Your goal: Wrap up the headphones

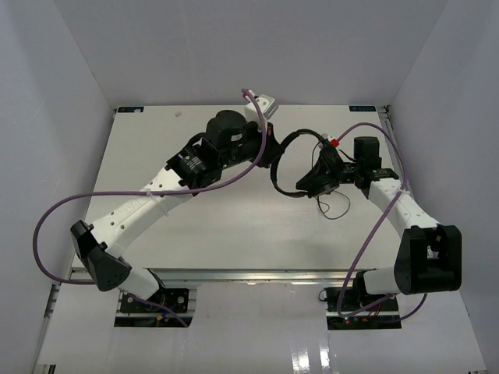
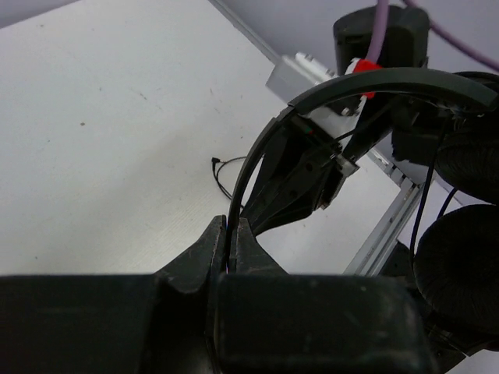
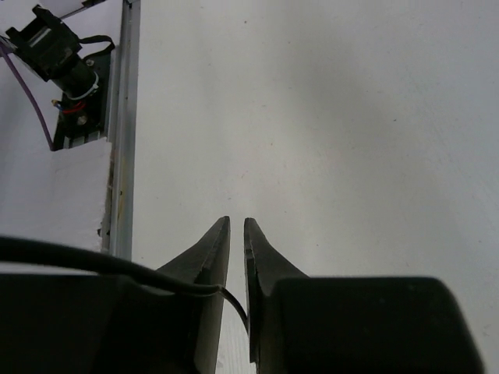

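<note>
The black headphones (image 1: 282, 152) hang in the air between the two arms at the middle back of the table. My left gripper (image 2: 231, 226) is shut on the thin headband (image 2: 312, 97), which arches up and to the right; both round earcups (image 2: 460, 265) dangle at the right. In the top view the left gripper (image 1: 269, 154) is at the band's left side and the right gripper (image 1: 318, 181) is by the earcups. The right gripper's (image 3: 237, 222) jaws stand slightly apart. The thin black cable (image 3: 93, 261) crosses its left finger and drops into the gap. Loose cable (image 1: 331, 209) lies looped on the table.
Purple robot cables (image 1: 47, 234) loop beside both arms. The table's metal edge rail (image 3: 125, 117) and an arm base mount (image 3: 66, 70) show in the right wrist view. White walls (image 1: 70, 93) close in the table on three sides.
</note>
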